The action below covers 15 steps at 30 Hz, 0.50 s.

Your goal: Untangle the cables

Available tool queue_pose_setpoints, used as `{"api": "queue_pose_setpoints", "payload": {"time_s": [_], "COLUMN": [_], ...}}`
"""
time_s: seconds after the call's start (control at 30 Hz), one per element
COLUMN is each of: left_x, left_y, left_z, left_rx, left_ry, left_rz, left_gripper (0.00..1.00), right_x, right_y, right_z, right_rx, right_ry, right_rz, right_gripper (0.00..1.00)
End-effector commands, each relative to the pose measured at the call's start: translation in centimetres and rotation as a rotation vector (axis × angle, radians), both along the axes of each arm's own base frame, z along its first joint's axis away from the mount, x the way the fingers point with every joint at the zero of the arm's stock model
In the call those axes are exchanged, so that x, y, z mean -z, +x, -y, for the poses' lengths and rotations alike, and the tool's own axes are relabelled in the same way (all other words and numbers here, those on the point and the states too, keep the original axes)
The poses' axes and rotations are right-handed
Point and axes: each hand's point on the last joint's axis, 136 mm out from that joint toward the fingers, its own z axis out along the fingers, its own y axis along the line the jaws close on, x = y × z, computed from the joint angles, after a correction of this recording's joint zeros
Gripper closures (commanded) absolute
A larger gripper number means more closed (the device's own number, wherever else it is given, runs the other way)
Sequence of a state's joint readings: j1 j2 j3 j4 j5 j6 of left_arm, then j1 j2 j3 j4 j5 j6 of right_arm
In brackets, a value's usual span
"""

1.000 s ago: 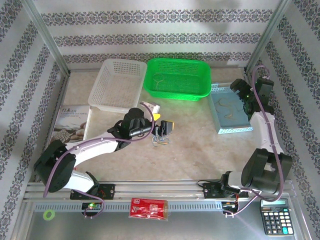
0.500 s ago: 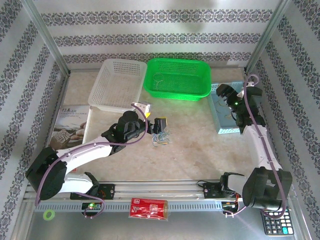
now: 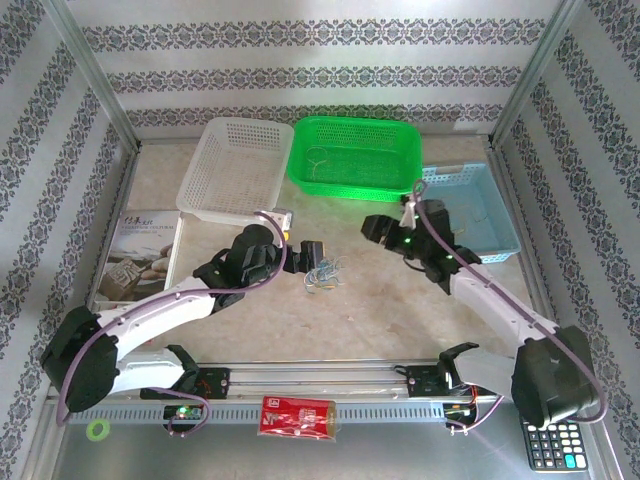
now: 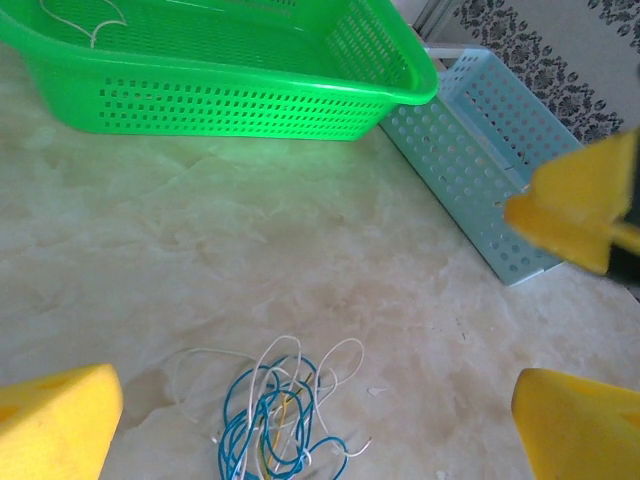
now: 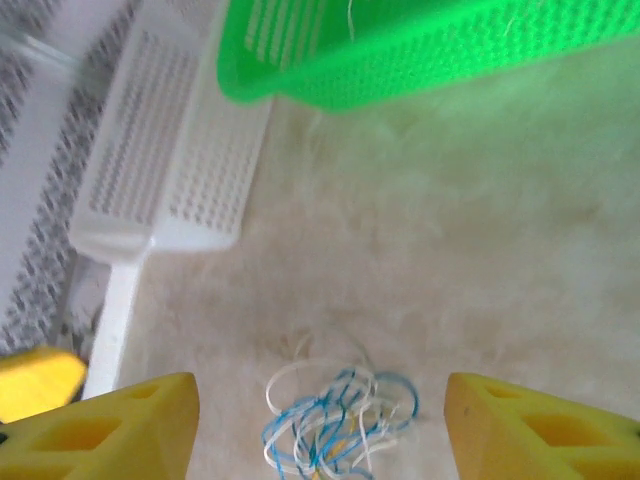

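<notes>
A tangle of thin blue, white and yellowish cables (image 3: 322,275) lies on the marble tabletop at the centre. My left gripper (image 3: 313,256) hovers just left of it, open, with the tangle (image 4: 275,410) between its yellow pads (image 4: 55,420) and nothing held. My right gripper (image 3: 377,228) hangs to the right of the tangle and points at it. It is open, and the cables (image 5: 335,420) lie low between its pads (image 5: 545,425). One cream wire (image 3: 318,160) rests in the green basket (image 3: 405,150).
A white basket (image 3: 215,190) stands at the back left and a blue basket (image 3: 500,240) at the right, behind the right arm. A book (image 3: 135,255) lies at the left edge. The right gripper's yellow finger (image 4: 585,205) shows in the left wrist view.
The right arm has swung from over the blue basket leftward to the table centre, close to the tangle. The left gripper has shifted slightly left and stays over the tangle.
</notes>
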<state>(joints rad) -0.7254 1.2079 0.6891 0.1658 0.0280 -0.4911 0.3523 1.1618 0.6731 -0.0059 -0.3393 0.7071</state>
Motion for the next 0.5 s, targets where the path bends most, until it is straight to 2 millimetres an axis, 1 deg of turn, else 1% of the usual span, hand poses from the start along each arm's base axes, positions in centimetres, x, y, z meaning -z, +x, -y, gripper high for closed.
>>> {"api": "queue_pose_setpoints", "payload": {"time_s": [0.0,0.1,0.2,0.33,0.47], "left_x": [0.8,0.8,0.8,1.2,1.5], "left_y": [-0.6,-0.6,-0.5,-0.1,0.5], "left_z": [-0.9,-1.0,-1.0,-1.2,-2.1], "left_rx": [-0.023,-0.023,-0.024,-0.048,-0.105], "left_ry": [0.024,0.024,0.021,0.020,0.022], "left_rz": [-0.038,-0.039,-0.042,-0.048,-0.059], "left_gripper": [0.00,0.00,0.00,0.00,0.00], "right_x": [3.5,6.2,7.9,9.1,9.6], "right_y": [-1.1,-2.4,-3.4,-4.0,-3.9], "right_z": [-1.6,-3.0,-4.1,-5.0,-5.3], "right_rx": [-0.037,-0.083,-0.118,-0.139,-0.136], "right_ry": [-0.073,-0.115,-0.137,-0.151,-0.157], "right_rz": [-0.047,-0.097,-0.137,-0.155,-0.162], "right_gripper": [0.38,0.43,0.47,0.52,0.51]}}
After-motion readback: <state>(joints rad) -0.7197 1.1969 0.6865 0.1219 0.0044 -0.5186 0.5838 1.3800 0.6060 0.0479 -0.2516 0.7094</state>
